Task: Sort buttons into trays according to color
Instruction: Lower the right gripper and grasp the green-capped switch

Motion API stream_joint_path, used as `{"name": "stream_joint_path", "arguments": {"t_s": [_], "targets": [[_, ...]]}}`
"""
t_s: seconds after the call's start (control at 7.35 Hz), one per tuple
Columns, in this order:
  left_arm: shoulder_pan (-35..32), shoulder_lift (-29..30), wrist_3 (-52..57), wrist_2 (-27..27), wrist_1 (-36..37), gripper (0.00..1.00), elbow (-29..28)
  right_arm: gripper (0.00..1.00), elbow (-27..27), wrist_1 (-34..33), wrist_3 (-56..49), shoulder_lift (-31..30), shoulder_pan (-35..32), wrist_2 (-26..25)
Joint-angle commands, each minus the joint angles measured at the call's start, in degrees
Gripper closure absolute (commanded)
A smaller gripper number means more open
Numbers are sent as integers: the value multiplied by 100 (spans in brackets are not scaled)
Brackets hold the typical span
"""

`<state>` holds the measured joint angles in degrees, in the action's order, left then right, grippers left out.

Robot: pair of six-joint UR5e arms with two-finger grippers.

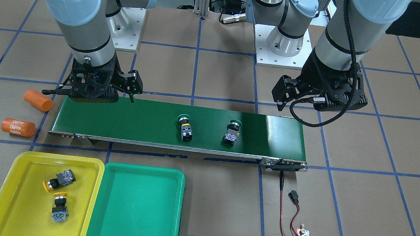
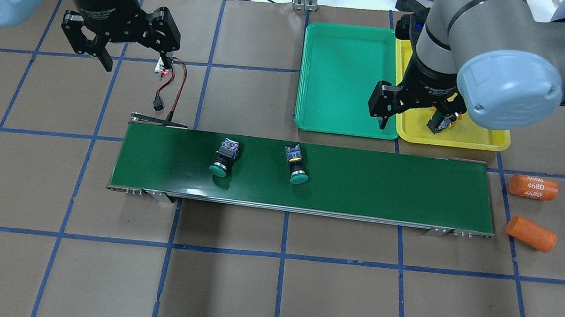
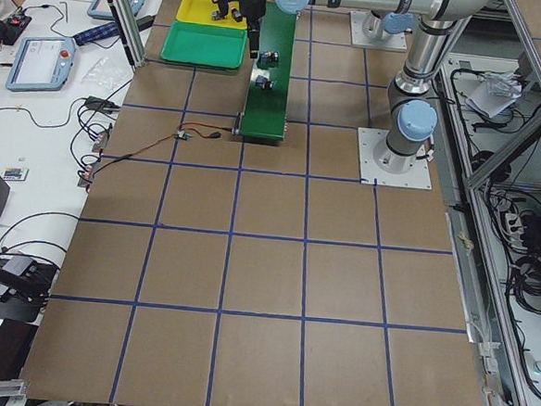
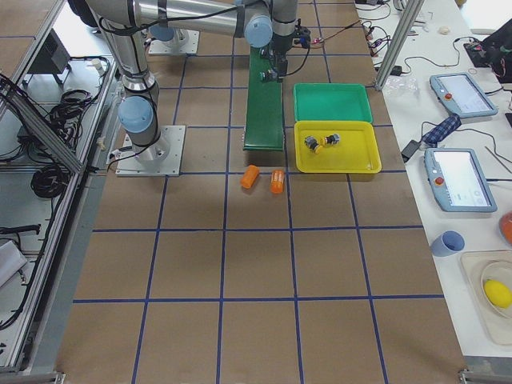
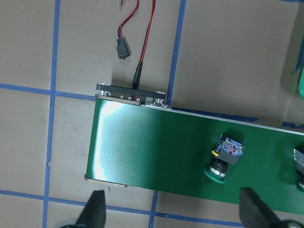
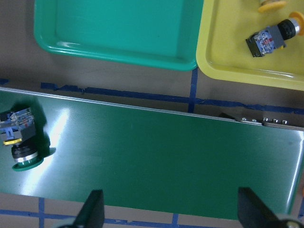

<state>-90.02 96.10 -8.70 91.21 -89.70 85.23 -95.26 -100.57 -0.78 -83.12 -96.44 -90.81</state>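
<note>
Lying near the yellow tray [image 1: 20,193] and belt [image 1: 138,123] are orange cylinders [image 1: 18,127].

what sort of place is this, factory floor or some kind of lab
Probably a robotics research lab, not a factory: a taped-grid table with two bolted-down arms, a small conveyor belt, and teach pendants on the side bench.

The number 4680 stands in white, several times over, on one orange cylinder [image 2: 533,187] beside the conveyor belt [image 2: 392,188].
</note>
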Motion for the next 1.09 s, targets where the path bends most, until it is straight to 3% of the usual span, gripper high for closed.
{"name": "stream_joint_path", "arguments": {"t_s": [0.0,0.41,0.82,0.95], "targets": [[-7,40,0,2,-4,0,-33,0,-54,11,16,-2,-129,-50],[10,66,0,-7,14,0,-50,0,-230,-664,316,251,-262,46],[28,75,0,-24,14,0,-76,0,-476,-736,421,322,-314,423],[28,119,0,-7,14,0,-68,0,-572,-1058,377,505,-462,415]]}}
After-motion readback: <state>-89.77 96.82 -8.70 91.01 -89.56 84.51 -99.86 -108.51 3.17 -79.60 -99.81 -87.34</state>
